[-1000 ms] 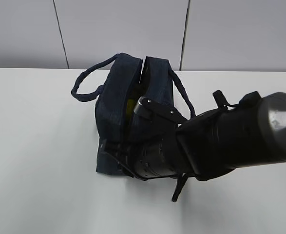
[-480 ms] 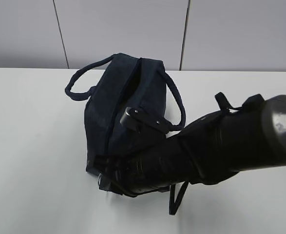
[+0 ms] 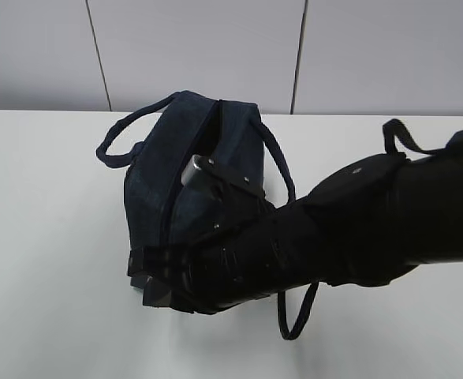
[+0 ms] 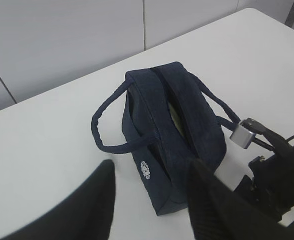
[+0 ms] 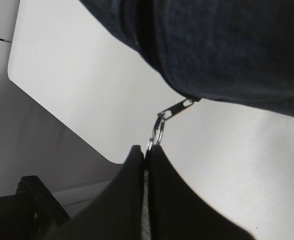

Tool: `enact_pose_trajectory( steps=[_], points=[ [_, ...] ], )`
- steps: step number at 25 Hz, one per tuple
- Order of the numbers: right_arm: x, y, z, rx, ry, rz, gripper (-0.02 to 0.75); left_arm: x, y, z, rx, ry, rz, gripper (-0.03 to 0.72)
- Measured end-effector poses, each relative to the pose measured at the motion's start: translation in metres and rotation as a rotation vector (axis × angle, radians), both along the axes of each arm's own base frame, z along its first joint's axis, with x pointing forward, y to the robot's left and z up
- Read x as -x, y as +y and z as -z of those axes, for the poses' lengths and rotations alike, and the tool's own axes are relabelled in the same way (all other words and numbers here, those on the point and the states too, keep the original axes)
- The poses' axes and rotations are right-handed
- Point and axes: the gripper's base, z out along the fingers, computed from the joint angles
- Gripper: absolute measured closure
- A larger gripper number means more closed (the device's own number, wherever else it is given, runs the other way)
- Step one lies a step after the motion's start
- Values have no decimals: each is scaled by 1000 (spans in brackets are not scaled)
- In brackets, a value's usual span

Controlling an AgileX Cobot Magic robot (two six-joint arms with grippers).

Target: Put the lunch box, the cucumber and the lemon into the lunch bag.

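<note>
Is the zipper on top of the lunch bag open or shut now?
Partly open: the lunch bag shows a narrow gap along its top, while the right gripper pinches the ring pull.

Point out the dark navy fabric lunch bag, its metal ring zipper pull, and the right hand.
Dark navy fabric lunch bag (image 4: 157,120), left wrist view, side panel.
Metal ring zipper pull (image 5: 158,127), right wrist view, ring.
Right hand (image 5: 145,155), right wrist view, fingertips.

Bare lab or test room, plain white worktop (image 3: 50,237) with rounded corner, pale grey panelled wall (image 3: 192,47) with thin seams, black robot arm (image 3: 357,229)
</note>
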Motion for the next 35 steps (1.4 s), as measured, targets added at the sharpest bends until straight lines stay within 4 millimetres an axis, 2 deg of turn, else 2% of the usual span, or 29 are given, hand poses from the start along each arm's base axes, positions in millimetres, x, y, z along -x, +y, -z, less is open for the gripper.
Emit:
enact_pose_trajectory(
  steps=[6, 13, 23, 28, 31, 35],
  points=[
    [3, -2, -7, 3, -24, -25, 738, 0, 0, 0, -1, 2, 0, 366],
    [7, -7, -27, -7, -80, -49, 738, 0, 0, 0, -2, 4, 1, 367],
    [10, -14, -51, -41, -148, -41, 738, -12, -6, 11, -39, 75, 6, 367],
    [3, -24, -61, -53, -174, -8, 738, -15, -8, 15, -47, 91, 6, 366],
    [-2, -30, -62, -54, -178, 16, 738, -16, -9, 23, -52, 111, 5, 367],
    [-8, -33, -66, -62, -189, 33, 738, -18, -11, 46, -49, 159, 1, 367]
  ],
)
